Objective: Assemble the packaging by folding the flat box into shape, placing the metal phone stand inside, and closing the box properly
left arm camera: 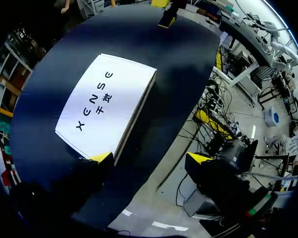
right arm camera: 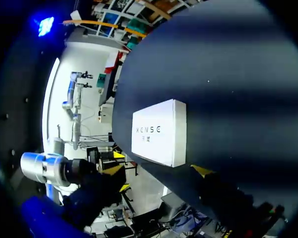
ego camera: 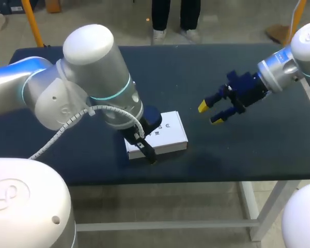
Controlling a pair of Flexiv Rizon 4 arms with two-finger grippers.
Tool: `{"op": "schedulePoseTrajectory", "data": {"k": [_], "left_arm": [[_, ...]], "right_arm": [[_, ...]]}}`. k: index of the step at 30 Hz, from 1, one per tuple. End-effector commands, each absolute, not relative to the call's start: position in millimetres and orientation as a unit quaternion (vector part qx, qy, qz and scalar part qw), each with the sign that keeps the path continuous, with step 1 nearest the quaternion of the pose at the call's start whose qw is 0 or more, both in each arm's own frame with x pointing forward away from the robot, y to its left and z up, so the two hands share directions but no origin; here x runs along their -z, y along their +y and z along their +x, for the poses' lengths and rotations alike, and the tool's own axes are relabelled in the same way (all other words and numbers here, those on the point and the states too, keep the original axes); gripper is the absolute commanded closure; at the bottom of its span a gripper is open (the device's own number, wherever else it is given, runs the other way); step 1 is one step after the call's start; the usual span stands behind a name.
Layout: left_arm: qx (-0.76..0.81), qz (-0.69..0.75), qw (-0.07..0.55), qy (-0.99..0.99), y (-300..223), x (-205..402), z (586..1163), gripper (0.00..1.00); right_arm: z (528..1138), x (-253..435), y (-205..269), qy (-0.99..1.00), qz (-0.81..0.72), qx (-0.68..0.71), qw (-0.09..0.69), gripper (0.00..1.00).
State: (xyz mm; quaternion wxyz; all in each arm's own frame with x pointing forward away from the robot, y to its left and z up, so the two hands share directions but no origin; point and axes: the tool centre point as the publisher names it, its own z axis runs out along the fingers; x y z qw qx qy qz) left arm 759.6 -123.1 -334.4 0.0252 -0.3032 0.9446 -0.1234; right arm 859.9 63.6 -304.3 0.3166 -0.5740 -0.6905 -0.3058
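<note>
Though wide open and empty, left hand at a corner of white box.

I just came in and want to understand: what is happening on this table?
Two robot arms are working on a white box, which lies formed and seemingly shut near the front edge of the table. The left gripper is low at the box's near corner, open, with one yellow tip above it. The right gripper hangs open above the table beside the box, holding nothing.
</note>
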Motion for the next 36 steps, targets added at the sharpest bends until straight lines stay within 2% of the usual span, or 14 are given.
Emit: {"op": "schedulePoseTrajectory", "data": {"k": [1, 7, 10, 18, 21, 29, 36], "left_arm": [[0.118, -0.305, 0.029, 0.945, -126.3, 333.6, 759.9, 0.0], [0.131, -0.332, 0.021, 0.934, -133.1, 337.2, 755.6, 0.0], [0.142, -0.379, 0.012, 0.914, -141.6, 340.4, 749.5, 0.0], [0.1, -0.508, 0.049, 0.854, -173.8, 355.2, 738.8, 0.0], [0.092, -0.527, 0.037, 0.844, -181.6, 360.2, 738.0, 0.0], [0.078, -0.563, 0.005, 0.823, -198.0, 376.1, 741.9, 0.0], [0.061, -0.59, 0.014, 0.805, -203.0, 385.7, 752.8, 0.0]], "right_arm": [[856.5, 304.0, 62.8, -0.689, -0.576, 0.311, 0.312, 0.0], [860.3, 305.2, 58.4, -0.698, -0.558, 0.321, 0.314, 0.0], [868.3, 305.4, 49.7, -0.717, -0.539, 0.352, 0.267, 0.0], [880.1, 301.7, 32.2, -0.792, -0.437, 0.394, 0.161, 0.0], [886.3, 303.1, 27.5, -0.804, -0.416, 0.401, 0.139, 0.0], [901.1, 313.0, 14.1, -0.832, -0.366, 0.404, 0.102, 0.0], [910.3, 319.9, -4.3, -0.84, -0.341, 0.412, 0.094, 0.0]]}}
